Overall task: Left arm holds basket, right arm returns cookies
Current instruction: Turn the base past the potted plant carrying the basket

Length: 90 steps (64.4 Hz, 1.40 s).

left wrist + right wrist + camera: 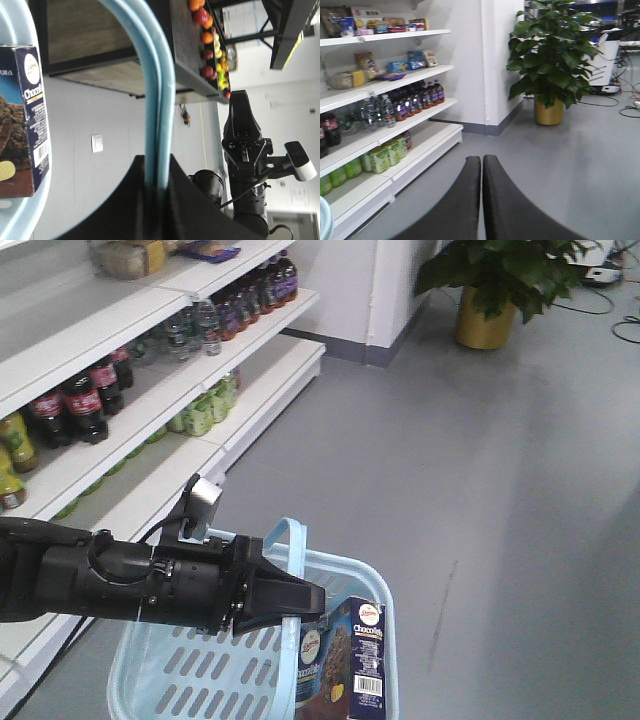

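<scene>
L gripper [157,167] is clamped on the basket's curved handle [159,100], fingers pinched tight either side of the blue bar w/ no gap showing. The basket [190,670] hangs under that grip, slotted wall facing the front cam. The cookies [345,665] stand upright inside the basket against its far-side wall, just beside the handle's foot and close to the L gripper's tip but not touching it; barcode & round logo face out. Nothing else can be made out in the basket. R gripper [482,160] is pressed together on nothing, well apart from the basket and pointing at grey floor [580,165]. Beyond the basket: white shelves [150,315] w/ drink bottles [80,405], and a potted plant [555,45] further off.
</scene>
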Tool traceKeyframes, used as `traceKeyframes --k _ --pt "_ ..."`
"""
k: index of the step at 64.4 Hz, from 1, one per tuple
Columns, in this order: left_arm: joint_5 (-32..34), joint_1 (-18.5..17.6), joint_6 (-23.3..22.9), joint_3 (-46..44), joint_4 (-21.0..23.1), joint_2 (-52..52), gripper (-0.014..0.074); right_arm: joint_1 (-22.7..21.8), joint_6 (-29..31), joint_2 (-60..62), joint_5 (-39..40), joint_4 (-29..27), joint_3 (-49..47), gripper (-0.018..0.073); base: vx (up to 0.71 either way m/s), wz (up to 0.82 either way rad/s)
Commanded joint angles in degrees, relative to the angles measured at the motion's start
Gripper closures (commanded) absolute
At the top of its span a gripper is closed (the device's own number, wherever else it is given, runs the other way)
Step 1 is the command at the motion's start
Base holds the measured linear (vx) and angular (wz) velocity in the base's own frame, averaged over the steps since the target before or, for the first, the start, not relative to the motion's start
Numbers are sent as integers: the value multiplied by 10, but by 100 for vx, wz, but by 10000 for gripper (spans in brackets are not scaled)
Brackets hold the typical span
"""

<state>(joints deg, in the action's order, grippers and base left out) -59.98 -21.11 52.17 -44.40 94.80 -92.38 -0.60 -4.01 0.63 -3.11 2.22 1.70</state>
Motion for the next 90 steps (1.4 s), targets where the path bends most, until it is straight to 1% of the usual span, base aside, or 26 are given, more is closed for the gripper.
traceKeyframes --k 1,30,53,69,90 --pt "-46 -2 7 -14 45 26 603 -3 -1 6 44 2 0 568 8 -60" --pt "-46 -2 7 -14 45 26 603 -3 -1 6 44 2 0 568 7 -56" --pt "-46 -2 7 -14 45 26 603 -3 -1 6 44 2 0 568 11 -37" --pt "-46 -2 7 -14 45 26 603 -3 -1 6 44 2 0 568 17 -18" --pt "-46 -2 7 -14 45 26 603 -3 -1 6 44 2 0 568 25 8"
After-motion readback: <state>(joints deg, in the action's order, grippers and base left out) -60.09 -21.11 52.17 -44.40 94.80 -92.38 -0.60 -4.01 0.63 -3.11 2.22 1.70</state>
